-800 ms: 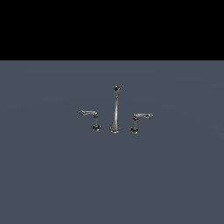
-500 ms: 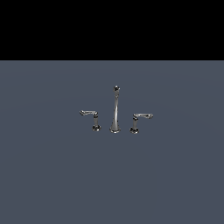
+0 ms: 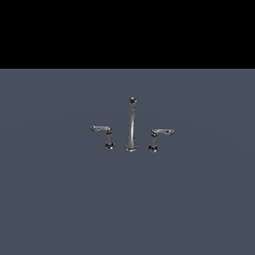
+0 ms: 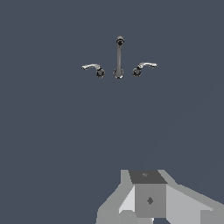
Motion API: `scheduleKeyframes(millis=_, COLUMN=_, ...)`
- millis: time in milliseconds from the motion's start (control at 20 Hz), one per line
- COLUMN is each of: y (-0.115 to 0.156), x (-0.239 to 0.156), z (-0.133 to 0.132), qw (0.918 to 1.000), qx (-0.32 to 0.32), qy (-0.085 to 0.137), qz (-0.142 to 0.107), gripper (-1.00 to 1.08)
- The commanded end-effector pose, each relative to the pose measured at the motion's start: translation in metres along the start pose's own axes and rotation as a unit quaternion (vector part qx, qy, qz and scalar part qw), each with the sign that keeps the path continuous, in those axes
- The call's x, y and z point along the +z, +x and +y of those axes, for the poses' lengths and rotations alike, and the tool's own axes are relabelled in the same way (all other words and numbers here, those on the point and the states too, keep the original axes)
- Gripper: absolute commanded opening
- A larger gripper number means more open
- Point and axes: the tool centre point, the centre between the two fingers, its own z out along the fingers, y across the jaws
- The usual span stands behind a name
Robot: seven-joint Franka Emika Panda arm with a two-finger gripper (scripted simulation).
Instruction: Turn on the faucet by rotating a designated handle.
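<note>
The chrome faucet (image 3: 131,127) stands on the grey floor in the middle of the exterior view, with a tall thin spout and a knobbed tip. The handle (image 3: 162,133) is the short lever whose arm juts toward the exterior view's right from its round-footed post. Its mirror twin (image 3: 101,129) juts the other way. In the wrist view the faucet (image 4: 119,57), the handle (image 4: 146,66) and the twin (image 4: 91,67) all show small and far off. Only grey parts of my gripper (image 4: 148,194) show at that picture's edge, well away from the faucet. Its jaws cannot be made out.
A flat dark grey floor (image 3: 127,209) spreads all around the faucet. A black band fills the top of the exterior view. The arm does not show in the exterior view.
</note>
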Motion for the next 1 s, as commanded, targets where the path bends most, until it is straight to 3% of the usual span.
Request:
scheduleKeyframes(millis=0, y=0.009, x=0.012, z=-0.003, qw=0.9997, qx=0.024, qy=0.000, qz=0.000, gripper=-1.00)
scheduleKeyframes(millis=450, y=0.057, x=0.068, z=-0.013, qw=0.9901, qx=0.140, qy=-0.001, qz=0.001, gripper=-1.00)
scheduleKeyframes(millis=950, y=0.114, x=0.134, z=-0.010, qw=0.9620, qx=0.273, qy=-0.002, qz=0.002, gripper=-1.00)
